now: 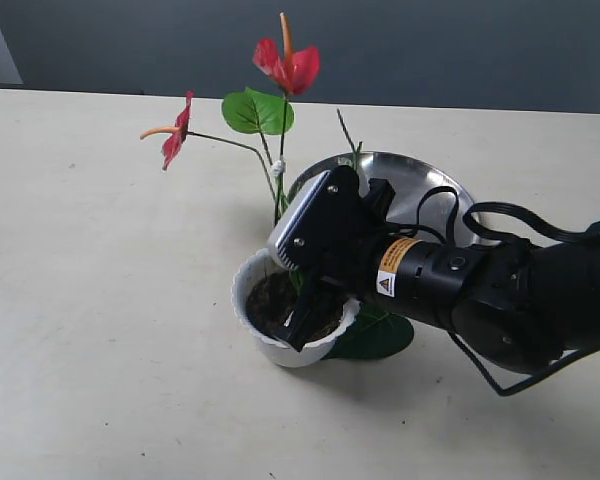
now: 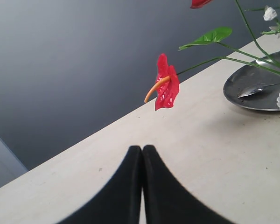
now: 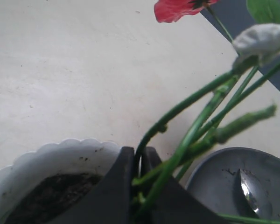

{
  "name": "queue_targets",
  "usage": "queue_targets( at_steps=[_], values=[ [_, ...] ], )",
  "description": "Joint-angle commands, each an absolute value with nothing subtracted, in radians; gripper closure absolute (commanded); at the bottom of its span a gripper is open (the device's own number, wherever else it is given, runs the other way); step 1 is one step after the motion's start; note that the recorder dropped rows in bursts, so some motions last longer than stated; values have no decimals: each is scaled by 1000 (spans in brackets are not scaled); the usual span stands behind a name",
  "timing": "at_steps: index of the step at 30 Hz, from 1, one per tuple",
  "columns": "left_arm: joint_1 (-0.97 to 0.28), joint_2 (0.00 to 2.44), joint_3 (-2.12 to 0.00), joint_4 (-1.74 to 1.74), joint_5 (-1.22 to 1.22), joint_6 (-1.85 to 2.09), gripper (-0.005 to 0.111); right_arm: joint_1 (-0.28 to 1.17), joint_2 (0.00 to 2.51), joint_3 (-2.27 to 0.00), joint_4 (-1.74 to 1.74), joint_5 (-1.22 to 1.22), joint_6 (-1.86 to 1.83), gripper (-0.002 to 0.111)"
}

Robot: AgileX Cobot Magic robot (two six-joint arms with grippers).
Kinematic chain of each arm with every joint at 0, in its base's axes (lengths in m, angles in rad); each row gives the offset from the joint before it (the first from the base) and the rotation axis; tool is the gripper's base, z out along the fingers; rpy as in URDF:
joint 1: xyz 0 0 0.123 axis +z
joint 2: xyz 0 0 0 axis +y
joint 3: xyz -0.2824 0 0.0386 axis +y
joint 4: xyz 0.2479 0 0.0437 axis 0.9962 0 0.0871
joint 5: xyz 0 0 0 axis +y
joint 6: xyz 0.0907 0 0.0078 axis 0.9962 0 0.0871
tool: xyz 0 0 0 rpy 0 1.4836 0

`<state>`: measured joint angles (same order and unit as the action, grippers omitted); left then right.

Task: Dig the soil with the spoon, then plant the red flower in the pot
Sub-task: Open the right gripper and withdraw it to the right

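Note:
The white scalloped pot (image 1: 252, 300) stands mid-table with dark soil (image 1: 272, 298) inside. My right gripper (image 1: 302, 322) reaches in over it, shut on the stems of the red flower (image 1: 292, 66), whose sprig rises upright behind the pot. In the right wrist view the gripper (image 3: 139, 154) pinches the green stems (image 3: 186, 140) above the pot (image 3: 60, 158) and soil (image 3: 46, 191). The spoon (image 3: 245, 189) lies in the steel plate (image 3: 214, 177). My left gripper (image 2: 142, 150) is shut on nothing, high over bare table, with a red bloom (image 2: 165, 86) and the spoon (image 2: 254, 89) beyond it.
The round steel plate (image 1: 420, 180) sits just behind the pot, partly covered by my right arm. A large green leaf (image 1: 375, 335) lies on the table under the arm. The table's far edge meets a dark wall.

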<state>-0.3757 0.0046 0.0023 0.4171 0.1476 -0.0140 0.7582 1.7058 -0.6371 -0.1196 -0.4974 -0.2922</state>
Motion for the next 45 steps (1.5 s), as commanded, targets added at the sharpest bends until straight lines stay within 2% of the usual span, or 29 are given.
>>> queue_targets(
  at_steps=[1, 3, 5, 17, 30, 39, 45],
  values=[
    [-382, 0, 0, 409, 137, -20, 106, 758, 1706, -622, -121, -457, -302, 94],
    [-382, 0, 0, 409, 137, -20, 106, 758, 1699, -622, -121, -446, -302, 86],
    [-382, 0, 0, 409, 137, -20, 106, 758, 1699, -622, -121, -435, -295, 83],
    [-382, 0, 0, 409, 137, -20, 106, 758, 1670, -622, -114, -406, -283, 84],
    [-382, 0, 0, 409, 135, -20, 106, 758, 1546, -622, -93, -192, -275, 84],
    [-382, 0, 0, 409, 137, -20, 106, 758, 1335, -585, -48, 28, -275, 84],
    [-382, 0, 0, 409, 137, -20, 106, 758, 1002, -478, 11, 165, -191, 84]
  ],
)
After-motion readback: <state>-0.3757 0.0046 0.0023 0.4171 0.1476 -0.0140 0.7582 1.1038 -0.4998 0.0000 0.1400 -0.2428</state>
